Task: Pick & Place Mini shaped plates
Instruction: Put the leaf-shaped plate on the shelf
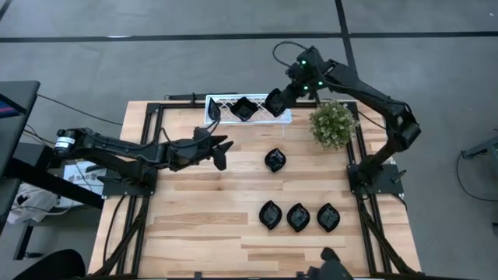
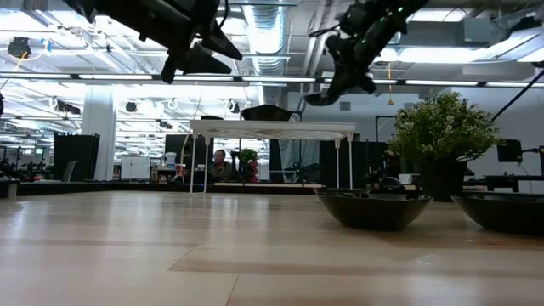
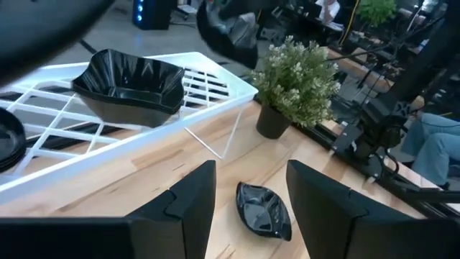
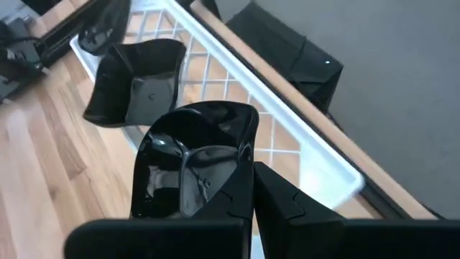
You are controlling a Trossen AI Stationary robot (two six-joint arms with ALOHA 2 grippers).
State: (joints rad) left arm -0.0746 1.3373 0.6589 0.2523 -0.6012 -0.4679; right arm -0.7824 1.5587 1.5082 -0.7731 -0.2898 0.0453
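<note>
Over the right end of the white lattice tray (image 1: 226, 118), my right gripper (image 1: 282, 98) is shut on a glossy black rounded-square plate (image 4: 190, 162), held above it. A like plate (image 1: 243, 109) rests on the tray's lattice (image 3: 133, 83), with another (image 1: 212, 108) at the tray's left end. A leaf-shaped plate (image 1: 275, 160) lies mid-table. My left gripper (image 1: 221, 152) hangs open above the wood, left of that leaf plate (image 3: 263, 210), which shows between its fingers farther off. Three leaf plates (image 1: 298, 217) lie in a row near the front edge. My right gripper pinches the rounded-square plate by its rim (image 4: 243, 188). Both fingers show, closed on the rim from either side. The fingers slant down from the table's right toward the tray. The plate is tilted and clear of the tray (image 2: 325, 96).
A green potted plant (image 1: 333, 123) stands right of the tray, close under my right arm. Black frame rails run along the table's left (image 1: 144, 155) and right (image 1: 362, 155) edges. Bare wood lies between the mid-table leaf plate and the front row.
</note>
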